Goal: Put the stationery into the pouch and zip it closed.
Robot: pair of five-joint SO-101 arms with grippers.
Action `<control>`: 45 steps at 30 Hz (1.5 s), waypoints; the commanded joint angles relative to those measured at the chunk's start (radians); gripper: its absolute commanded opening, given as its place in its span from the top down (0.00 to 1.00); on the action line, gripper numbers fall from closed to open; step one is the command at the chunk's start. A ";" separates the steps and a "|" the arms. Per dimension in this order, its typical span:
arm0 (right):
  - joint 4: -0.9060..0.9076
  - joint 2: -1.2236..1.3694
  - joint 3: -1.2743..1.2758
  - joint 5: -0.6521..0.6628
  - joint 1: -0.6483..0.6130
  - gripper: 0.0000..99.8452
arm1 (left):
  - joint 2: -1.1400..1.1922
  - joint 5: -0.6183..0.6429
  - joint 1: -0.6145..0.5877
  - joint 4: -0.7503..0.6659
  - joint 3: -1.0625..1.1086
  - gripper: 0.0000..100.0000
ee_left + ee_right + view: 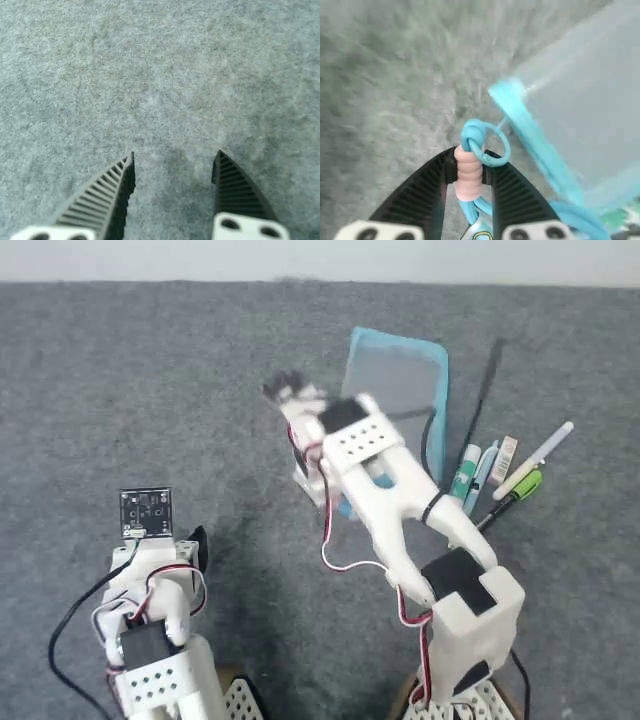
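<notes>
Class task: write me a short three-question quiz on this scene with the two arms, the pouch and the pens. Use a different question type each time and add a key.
1. True or false: the pens lie inside the pouch.
2. Multiple choice: what is the right gripper shut on? A) a pen B) the zip pull C) nothing
3. Fill in the gap: the left gripper is ___ above the grey mat.

Key
1. False: the pens lie on the mat beside the pouch.
2. B
3. open
</notes>
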 commanded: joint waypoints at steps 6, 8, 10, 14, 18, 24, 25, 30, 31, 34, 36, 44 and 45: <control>0.358 -0.091 -0.726 0.021 -0.070 0.99 | 0.014 -0.034 -0.032 -0.084 -0.007 0.76; 0.380 -0.091 -0.786 0.034 -0.104 0.99 | 0.014 -0.089 -0.097 -0.112 -0.025 0.76; 0.380 -0.091 -0.813 0.043 -0.137 0.99 | 0.014 -0.095 -0.143 -0.138 -0.038 0.76; 0.331 -0.097 -0.825 0.052 -0.214 0.99 | 0.021 -0.095 -0.117 -0.143 -0.061 0.76; 0.311 -0.108 -0.921 0.052 -0.249 0.99 | 0.021 -0.091 -0.052 -0.069 -0.157 0.76; 0.321 -0.107 -1.120 0.054 -0.124 1.00 | 0.023 0.014 0.064 -0.032 -0.228 0.76; 0.329 -0.108 -1.117 0.057 -0.082 1.00 | 0.023 0.025 0.072 -0.032 -0.237 0.76; 0.409 -0.113 -1.042 0.057 0.223 0.99 | 0.023 0.066 0.075 -0.032 -0.292 0.76; 0.407 -0.119 -0.985 0.057 0.292 0.99 | 0.023 0.071 0.075 -0.032 -0.294 0.76; 0.403 -0.137 -0.792 0.061 0.447 0.99 | 0.023 0.072 0.075 -0.035 -0.278 0.76; 0.401 -0.156 -0.638 0.121 0.493 0.99 | 0.021 0.072 0.078 -0.038 -0.262 0.76; 0.262 -0.357 -0.081 0.178 0.535 0.99 | 0.021 0.066 0.138 -0.057 -0.205 0.76; 0.237 -0.403 -0.025 0.190 0.532 0.99 | 0.021 0.066 0.138 -0.057 -0.203 0.76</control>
